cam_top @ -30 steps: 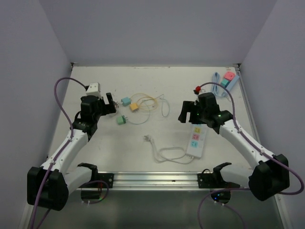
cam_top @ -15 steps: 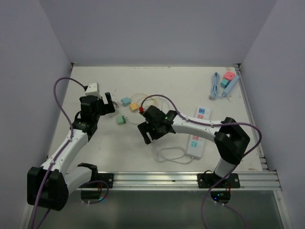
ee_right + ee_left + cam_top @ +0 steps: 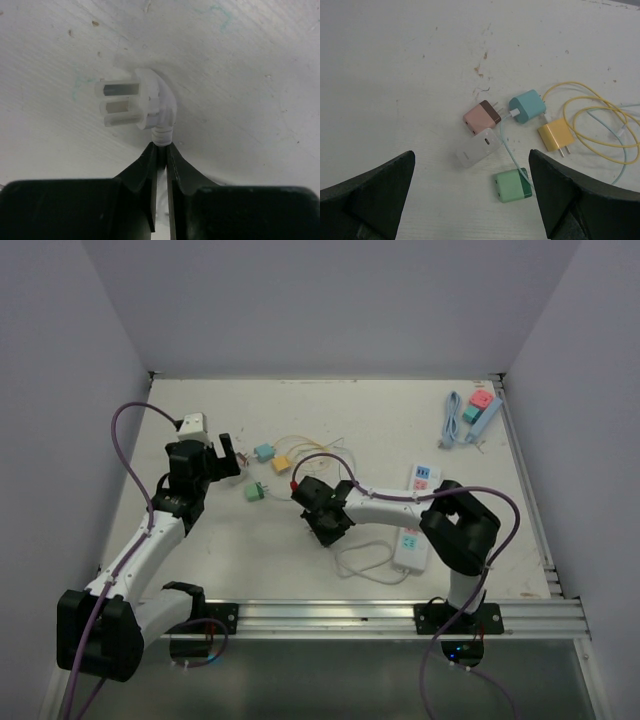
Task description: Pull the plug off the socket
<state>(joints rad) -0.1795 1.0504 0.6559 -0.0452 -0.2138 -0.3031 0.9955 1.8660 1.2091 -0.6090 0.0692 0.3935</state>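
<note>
A white plug (image 3: 140,102) lies on its side on the table, prongs pointing left in the right wrist view. My right gripper (image 3: 160,148) is shut on the cord just behind the plug's strain relief. From above, the right gripper (image 3: 322,523) sits left of the white power strip socket (image 3: 412,532) and covers the plug. The looped white cord (image 3: 362,565) runs from there to the strip. My left gripper (image 3: 228,456) hangs open at the left, with nothing between its fingers, above a cluster of small chargers.
Under the open left gripper (image 3: 471,156) lie a pink charger (image 3: 481,117), a white one (image 3: 479,148), a teal one (image 3: 527,106), a yellow one (image 3: 555,136) and a green one (image 3: 512,185), with a yellow cable (image 3: 600,125). Coloured adapters (image 3: 478,408) sit at the back right.
My right arm swung left from above the power strip to the loose white plug, and its jaws went from open to shut on the cord. The left arm stayed put.
</note>
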